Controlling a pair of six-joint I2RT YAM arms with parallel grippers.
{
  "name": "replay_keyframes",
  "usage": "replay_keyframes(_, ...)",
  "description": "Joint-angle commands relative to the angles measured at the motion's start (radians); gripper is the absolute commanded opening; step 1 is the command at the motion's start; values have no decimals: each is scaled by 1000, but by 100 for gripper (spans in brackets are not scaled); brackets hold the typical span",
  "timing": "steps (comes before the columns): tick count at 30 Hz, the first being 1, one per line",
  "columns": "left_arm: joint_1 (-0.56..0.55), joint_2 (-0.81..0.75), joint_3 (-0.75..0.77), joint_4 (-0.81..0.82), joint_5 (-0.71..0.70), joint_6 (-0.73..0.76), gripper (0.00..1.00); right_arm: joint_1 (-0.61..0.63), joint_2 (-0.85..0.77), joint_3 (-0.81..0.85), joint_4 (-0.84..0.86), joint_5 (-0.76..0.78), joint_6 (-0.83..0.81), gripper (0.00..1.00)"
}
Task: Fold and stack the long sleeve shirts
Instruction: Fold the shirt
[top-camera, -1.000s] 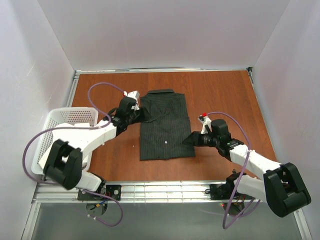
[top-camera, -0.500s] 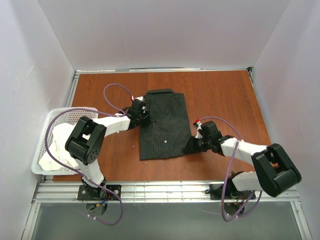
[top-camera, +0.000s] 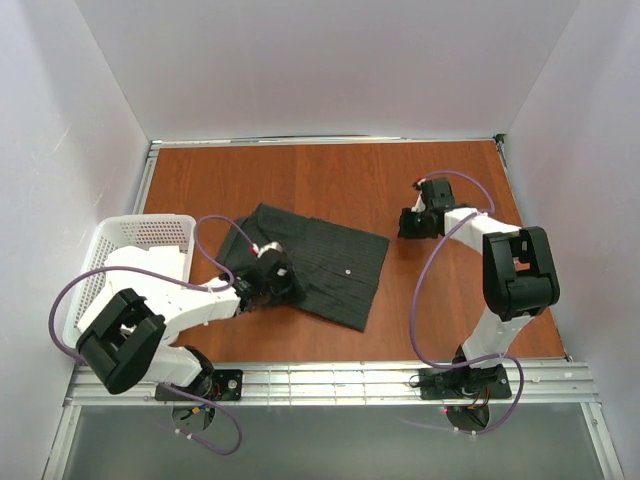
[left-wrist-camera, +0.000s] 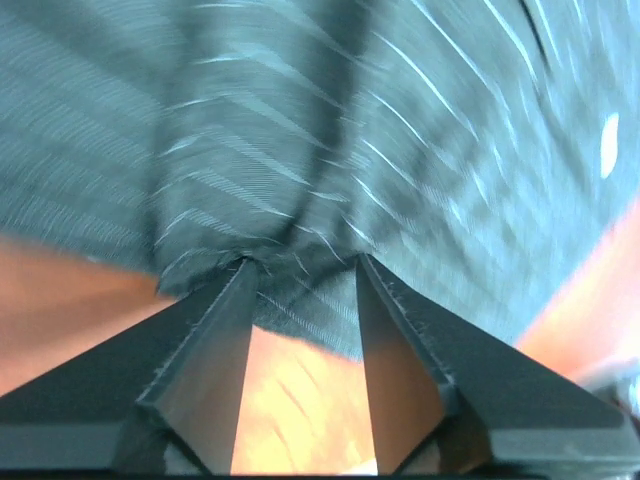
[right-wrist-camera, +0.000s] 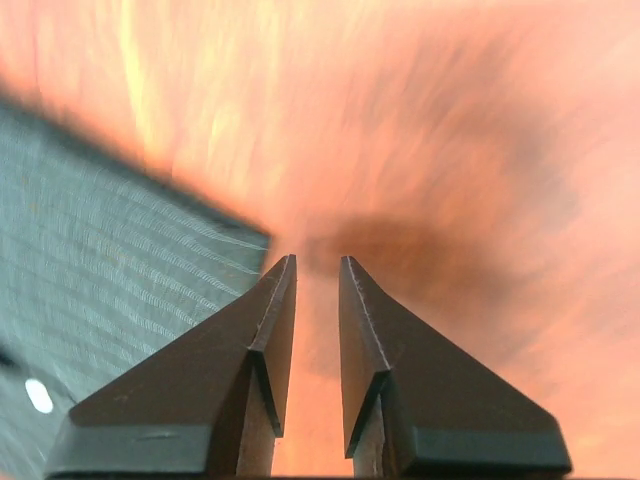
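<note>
a reddish-brown wooden table (top-camera: 200, 190) fills the floor of a plain white booth, with white walls (top-camera: 330, 60) at 9, 12 and 3 o'clock and a metal rail (top-camera: 330, 380) along the 6 o'clock edge. a white mesh basket (top-camera: 140, 228) sits at the table's 8 o'clock edge with pale cloth (top-camera: 145, 265) in it.

the dark pinstriped shirt (top-camera: 330, 262) lies folded flat a little toward 8 o'clock from the table's middle, skewed so its long edges run roughly from 10 to 4 o'clock. one pale button (top-camera: 345, 270) shows on top.

the left gripper (top-camera: 272, 282) sits at the shirt's 8 o'clock edge. in the left wrist view its tips (left-wrist-camera: 302, 265) pinch the border of the fabric (left-wrist-camera: 400, 150), which puckers into creases between them, so it is clamped on the shirt, though the view is blurred.

the right gripper (top-camera: 408, 222) hangs over bare wood at about 2 o'clock from the shirt, close beside its corner. in its own view the fingers (right-wrist-camera: 317, 260) are drawn almost together, a thin slit of table between them and nothing held, with a shirt corner (right-wrist-camera: 110, 260) off at 9 o'clock.
</note>
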Motion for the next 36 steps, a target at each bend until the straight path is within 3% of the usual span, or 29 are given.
replay_keyframes(1, -145, -44, -5, -39, 40, -134, 40, -10, 26, 169, -119, 117, -102, 18)
replay_keyframes(5, -228, -71, 86, -106, -108, -48, 54, -10, -35, 232, -174, 63, -100, 21)
replay_keyframes(10, -282, -68, 231, -164, -288, 128, 73, -13, -256, 39, -171, 53, -94, 59)
replay_keyframes(12, -340, -22, 274, -178, -326, 205, 80, -48, -358, -60, -168, 25, -79, 67)
replay_keyframes(16, -490, 94, 395, -196, -407, 273, 82, -195, -500, -190, -167, -172, -42, 82)
replay_keyframes(20, -602, 249, 522, -224, -476, 330, 78, -248, -630, -276, -171, -228, 42, 97)
replay_keyframes(27, -716, 476, 698, -287, -572, 426, 68, -256, -799, -395, -165, -194, 141, 99)
replay_keyframes(36, -748, 607, 738, -296, -550, 463, 63, -260, -868, -478, -176, -144, 144, 99)
